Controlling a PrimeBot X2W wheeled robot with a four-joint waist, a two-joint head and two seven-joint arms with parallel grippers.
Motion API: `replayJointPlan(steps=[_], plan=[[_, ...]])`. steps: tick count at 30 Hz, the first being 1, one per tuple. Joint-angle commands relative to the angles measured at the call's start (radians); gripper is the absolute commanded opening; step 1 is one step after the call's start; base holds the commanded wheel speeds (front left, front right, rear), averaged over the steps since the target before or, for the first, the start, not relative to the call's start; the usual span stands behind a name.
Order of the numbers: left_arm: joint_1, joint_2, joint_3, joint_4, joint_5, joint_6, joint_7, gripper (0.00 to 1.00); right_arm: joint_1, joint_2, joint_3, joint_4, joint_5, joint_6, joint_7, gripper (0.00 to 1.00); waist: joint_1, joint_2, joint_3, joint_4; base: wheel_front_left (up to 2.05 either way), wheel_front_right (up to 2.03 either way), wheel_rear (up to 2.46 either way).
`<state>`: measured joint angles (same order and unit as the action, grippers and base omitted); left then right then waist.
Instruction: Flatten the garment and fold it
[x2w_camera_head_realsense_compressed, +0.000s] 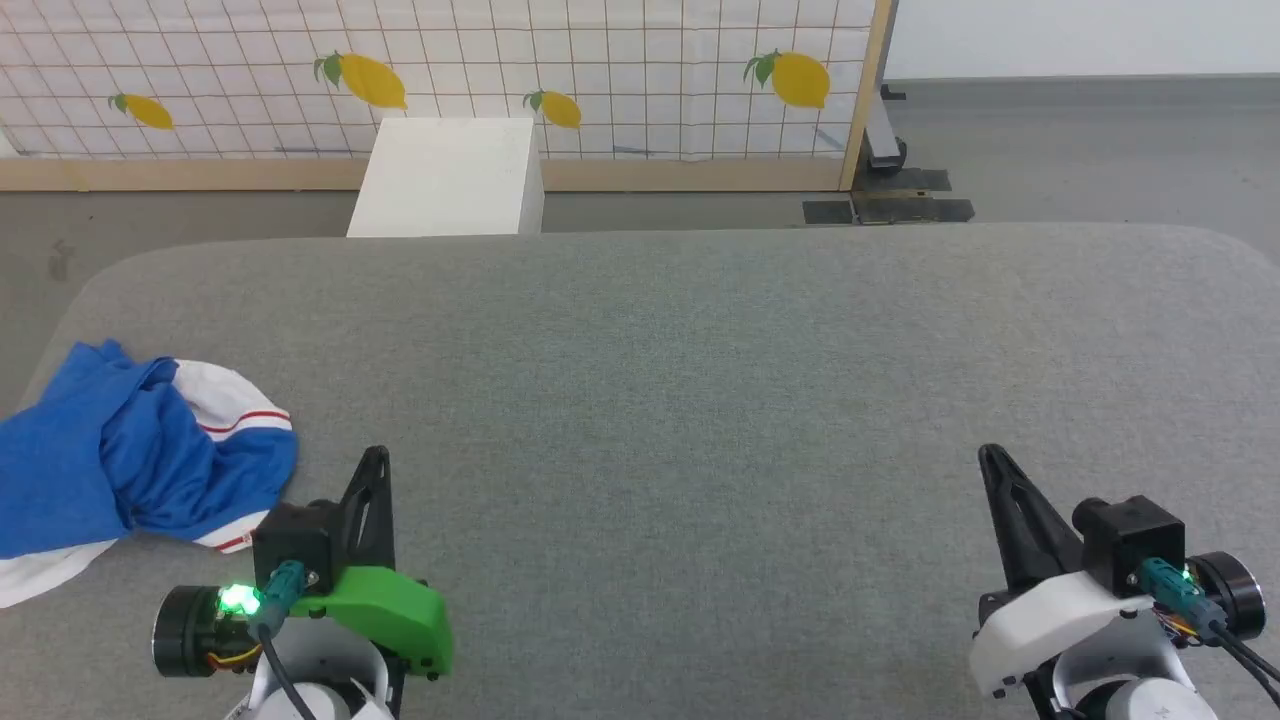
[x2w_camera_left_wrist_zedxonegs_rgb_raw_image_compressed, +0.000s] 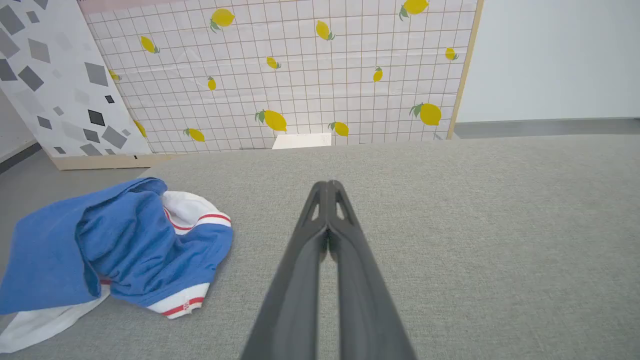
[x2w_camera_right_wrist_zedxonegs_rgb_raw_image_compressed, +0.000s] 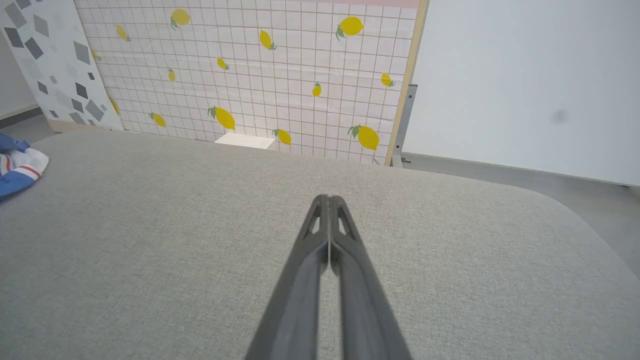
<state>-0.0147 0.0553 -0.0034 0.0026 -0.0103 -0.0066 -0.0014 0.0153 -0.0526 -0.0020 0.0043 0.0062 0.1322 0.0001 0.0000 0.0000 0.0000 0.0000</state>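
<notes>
Spotted garment (x2w_camera_head_realsense_compressed: 130, 460) crumpled at left edge of desk (x2w_camera_head_realsense_compressed: 700, 400) | found left pincer (x2w_camera_head_realsense_compressed: 375, 458) and right pincer (x2w_camera_head_realsense_compressed: 990, 455) both pressed together, empty | needed parting first, then a light pinch on cloth's near edge.

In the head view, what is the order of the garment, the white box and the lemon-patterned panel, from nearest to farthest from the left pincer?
1. The garment, crumpled on the table, just left of the left pincer.
2. The white box, ahead, beyond the table's far edge.
3. The lemon-patterned panel, standing behind the box.
</notes>
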Motion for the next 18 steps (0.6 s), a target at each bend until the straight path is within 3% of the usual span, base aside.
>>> replayJointPlan(steps=[1,18], plan=[[0.015,-0.005,0.003,-0.003,0.010,0.007,0.001,0.00,-0.015,0.002,0.002,-0.004,-0.006,-0.002,0.000,0.00,0.0000,0.0000,0.000,0.000,0.00,0.00,0.00],[0.015,-0.005,0.003,-0.003,0.010,0.007,0.001,0.00,-0.015,0.002,0.002,-0.004,-0.006,-0.002,0.000,0.00,0.0000,0.0000,0.000,0.000,0.00,0.00,0.00]])
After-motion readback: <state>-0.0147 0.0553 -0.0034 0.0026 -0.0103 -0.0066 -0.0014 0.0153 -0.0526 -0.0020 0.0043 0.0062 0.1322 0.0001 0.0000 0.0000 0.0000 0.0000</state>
